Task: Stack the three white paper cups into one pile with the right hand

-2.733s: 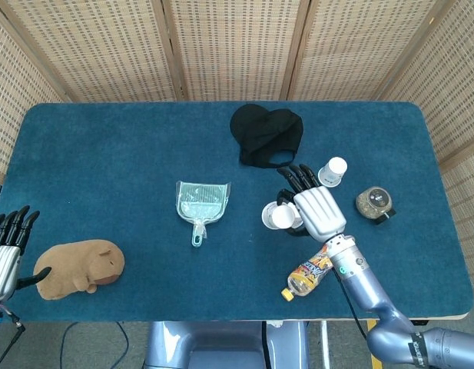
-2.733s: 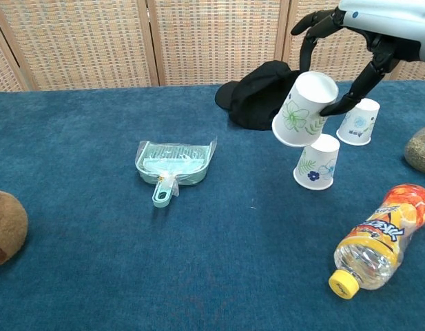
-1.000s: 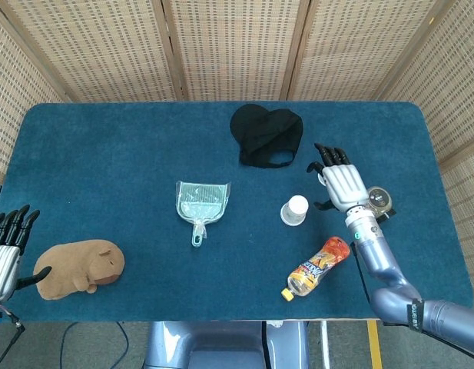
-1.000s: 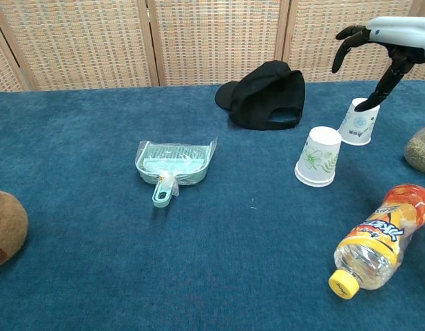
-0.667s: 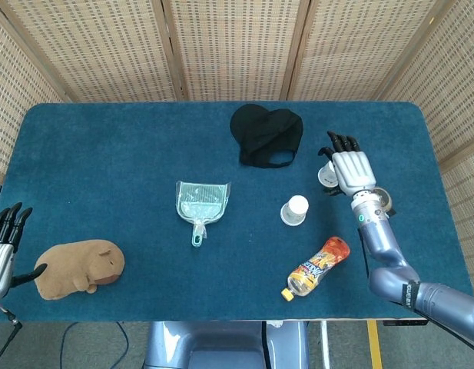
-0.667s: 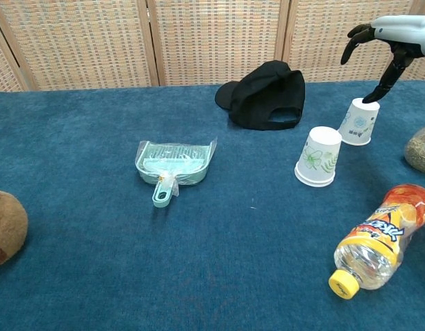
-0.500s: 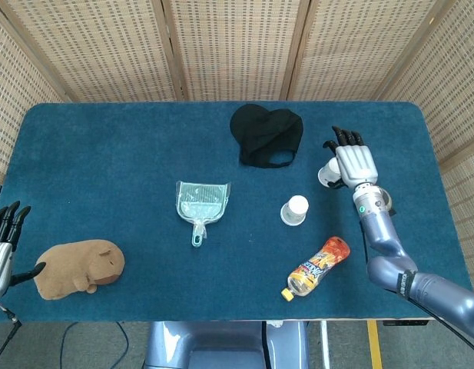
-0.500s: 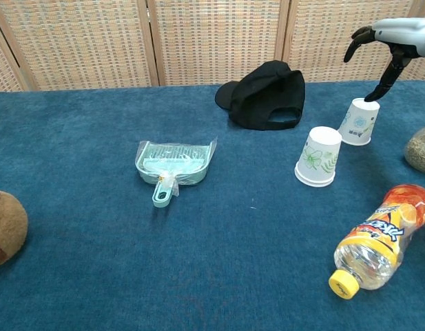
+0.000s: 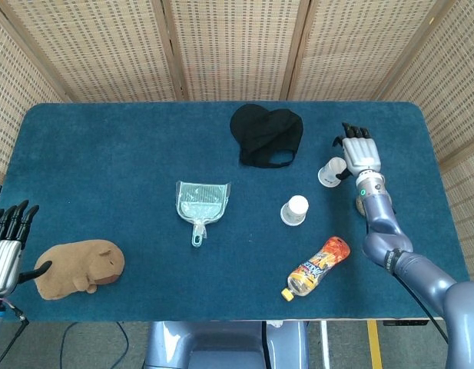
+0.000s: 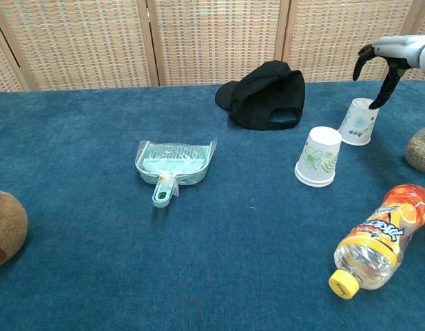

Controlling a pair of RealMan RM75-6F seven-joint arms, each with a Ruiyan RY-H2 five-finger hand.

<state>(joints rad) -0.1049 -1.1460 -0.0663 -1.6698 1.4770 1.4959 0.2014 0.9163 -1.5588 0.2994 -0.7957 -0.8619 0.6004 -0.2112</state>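
Paper cups: stacked pair [image 9: 295, 210] upside down mid-table, just right of the teal dustpan [image 9: 199, 201]. Last single cup [image 10: 357, 122] upside down further back-right, near the black cap [image 9: 266, 135]. Right hand [image 9: 360, 154] beside that cup, fingers spread, a dark fingertip [image 10: 374, 103] at its top edge, not gripping. Left hand [image 9: 8, 244] at the table's left edge, fingers apart, holding nothing, near the plush capybara [image 9: 77, 267]. Juice bottle [image 10: 379, 237] lies front-right.
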